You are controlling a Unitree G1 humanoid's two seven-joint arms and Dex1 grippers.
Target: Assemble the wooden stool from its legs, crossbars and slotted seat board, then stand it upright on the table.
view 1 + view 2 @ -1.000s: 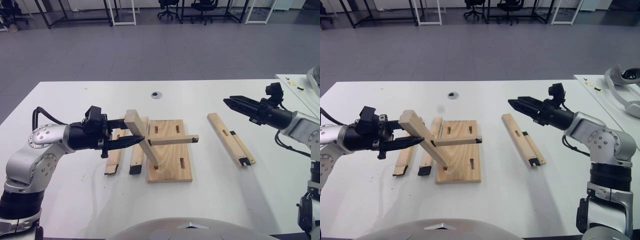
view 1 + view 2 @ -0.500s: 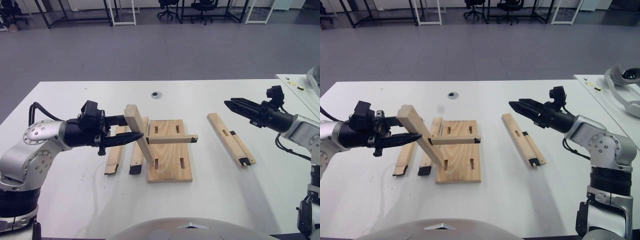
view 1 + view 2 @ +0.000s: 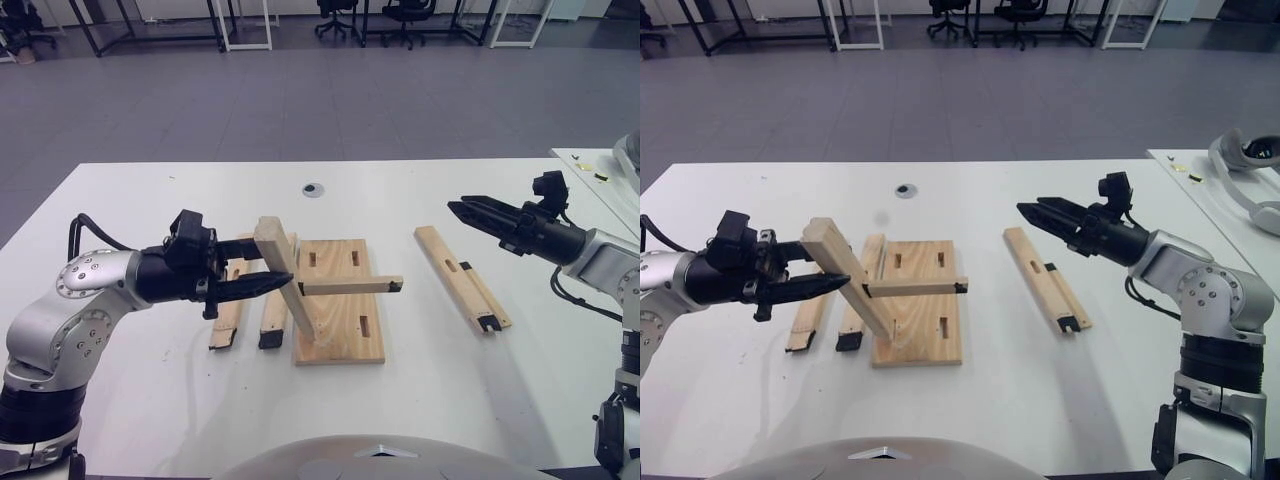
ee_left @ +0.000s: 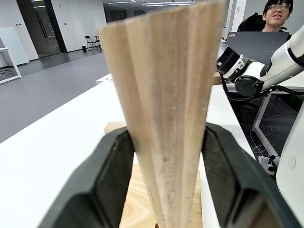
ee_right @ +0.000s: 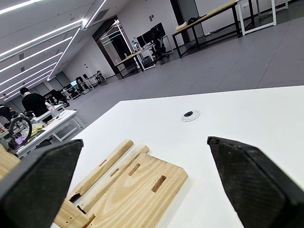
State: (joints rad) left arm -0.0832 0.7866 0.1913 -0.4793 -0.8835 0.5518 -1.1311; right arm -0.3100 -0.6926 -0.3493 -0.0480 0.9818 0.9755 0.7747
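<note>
1. Stool leg [image 3: 298, 303] sat clamped in the left jaws, tilted, its lower end down on the seat board [image 3: 345, 348] just below them.
2. A crossbar [image 3: 350, 286] stuck out level from that leg, away from the left jaws, above the board.
3. A second leg [image 3: 229, 305] and a third leg [image 3: 274, 312] lay flat on the bench [image 3: 150, 200] under the left jaws.
4. The right jaws hung spread wide and empty above the bench, with two loose pieces [image 3: 452, 272] lying side by side below them.

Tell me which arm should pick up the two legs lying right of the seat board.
Right: right hand, open and empty, hovers near those legs; left hand is shut on the tilted leg.
</note>
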